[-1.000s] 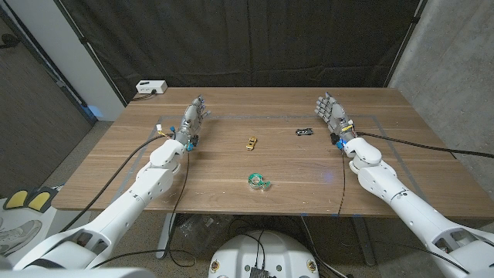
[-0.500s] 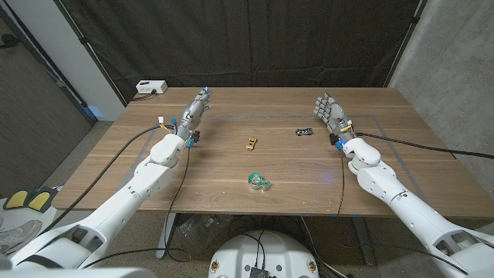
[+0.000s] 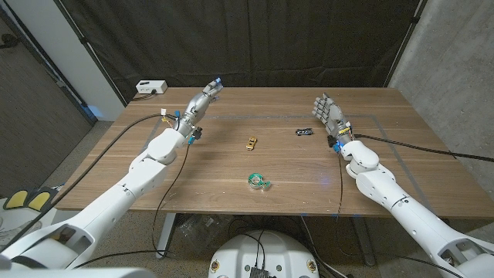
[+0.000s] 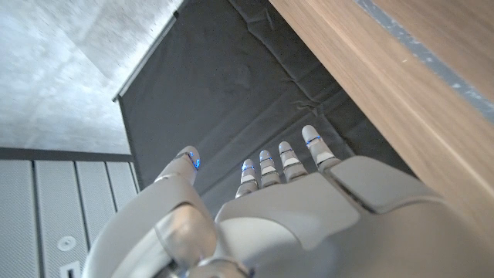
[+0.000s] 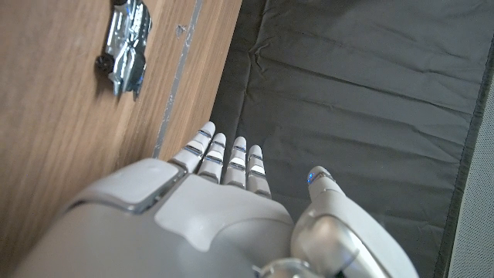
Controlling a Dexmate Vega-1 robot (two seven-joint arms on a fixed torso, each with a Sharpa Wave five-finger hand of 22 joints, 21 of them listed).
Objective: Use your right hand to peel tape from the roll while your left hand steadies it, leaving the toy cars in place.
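On the far left of the room stands a dark grey wall panel, and two yellow pedals lie on the floor below it. A small white box sits on the table's back left corner. A big black curtain hangs behind the brown wooden table.

The robot's grey left hand is lifted over the table's back left part, its fingers straight and reaching toward the curtain, holding nothing. In the left wrist view, this hand has its fingers a little apart.

A small gold toy car sits near the table's middle. The green roll of tape lies closer to the front edge, well apart from both hands. A small black toy car sits further right, near the right hand.

The robot's grey right hand stands with fingers up and spread, holding nothing. A grey concrete wall is on the far right.
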